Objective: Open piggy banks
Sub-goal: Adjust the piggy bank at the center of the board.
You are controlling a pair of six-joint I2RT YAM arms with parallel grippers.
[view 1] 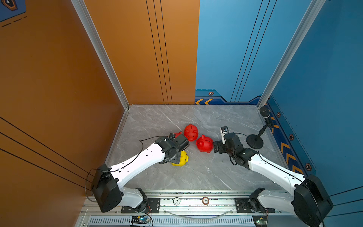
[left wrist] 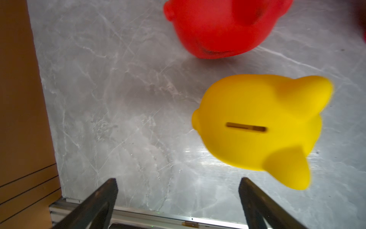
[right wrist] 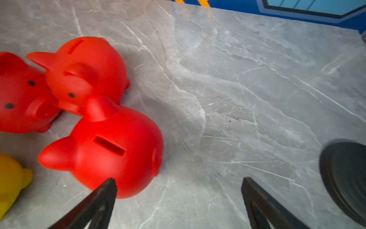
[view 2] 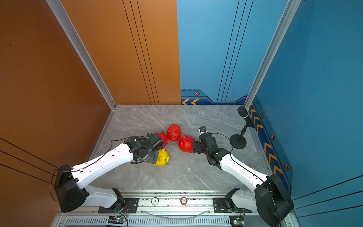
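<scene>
Black jaws of the left gripper (left wrist: 177,179) stand wide and empty near the yellow piggy bank (left wrist: 257,126). The right gripper (right wrist: 178,179) also gapes, holding nothing, just beside the nearest red piggy bank (right wrist: 111,150). A second red piggy bank (right wrist: 85,73) and a third red piggy bank (right wrist: 21,95) crowd behind. No underside shows and no bank is lifted, so probably none has been opened yet.

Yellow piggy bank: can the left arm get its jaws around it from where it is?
Probably yes. The left arm hangs over the yellow piggy bank, jaws open and empty. The bank stands slot-up, clear of the nearest red piggy bank, but off the jaws' centre line, so a small shift looks needed.
</scene>
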